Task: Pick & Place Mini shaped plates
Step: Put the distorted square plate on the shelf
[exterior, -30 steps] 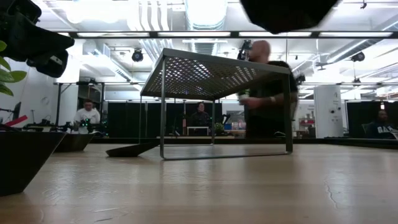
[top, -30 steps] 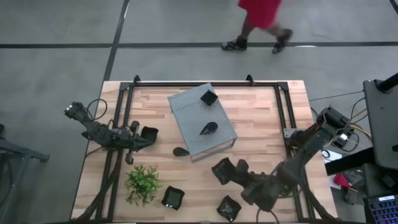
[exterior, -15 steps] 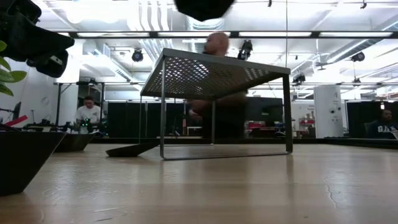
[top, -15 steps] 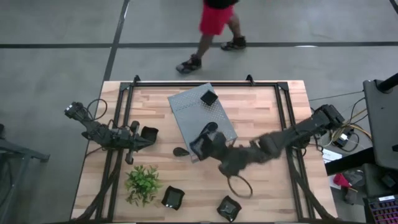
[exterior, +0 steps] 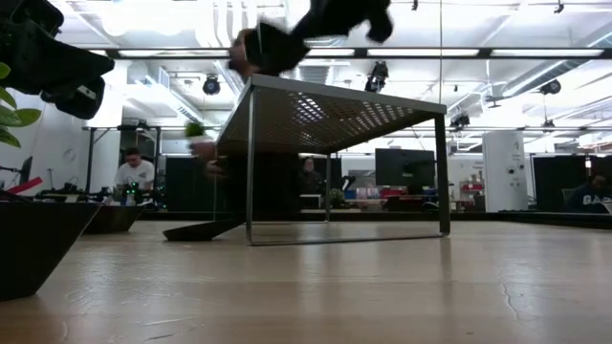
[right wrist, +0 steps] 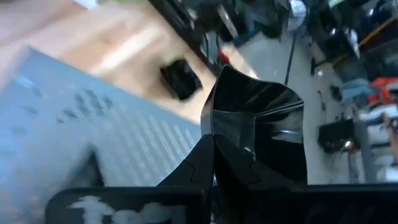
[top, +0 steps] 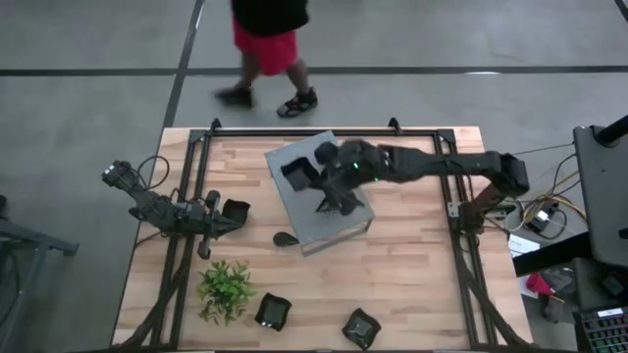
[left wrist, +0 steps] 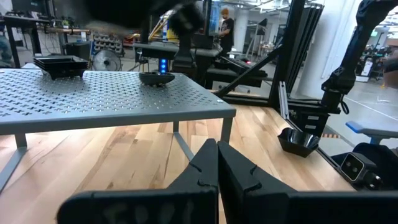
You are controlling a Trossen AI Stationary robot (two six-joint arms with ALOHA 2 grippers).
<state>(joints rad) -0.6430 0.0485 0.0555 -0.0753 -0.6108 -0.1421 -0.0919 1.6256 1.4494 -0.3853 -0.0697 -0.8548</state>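
Observation:
My right gripper is shut on a black square plate, held above the grey perforated box. In the low view the plate hangs just over the box top's left edge. A square plate and a leaf plate rest on the box top. My left gripper is shut and empty, high over the table's left side beside a square plate. Another leaf plate lies on the table by the box's near left corner. My right gripper pinches the square plate's raised rim between its two fingers, at one edge of the plate. The plate is lifted clear of the box and sticks out beyond the fingertips, tilted, toward the table's left.
A green plant stands near the front left. Two more black plates lie by the near edge. A black frame rings the table. A person walks behind the far edge.
My right gripper has swung from the table's near right part toward the far edge and the left, rising over the grey box with the square plate still in its fingers. The person behind the table has walked toward the left.

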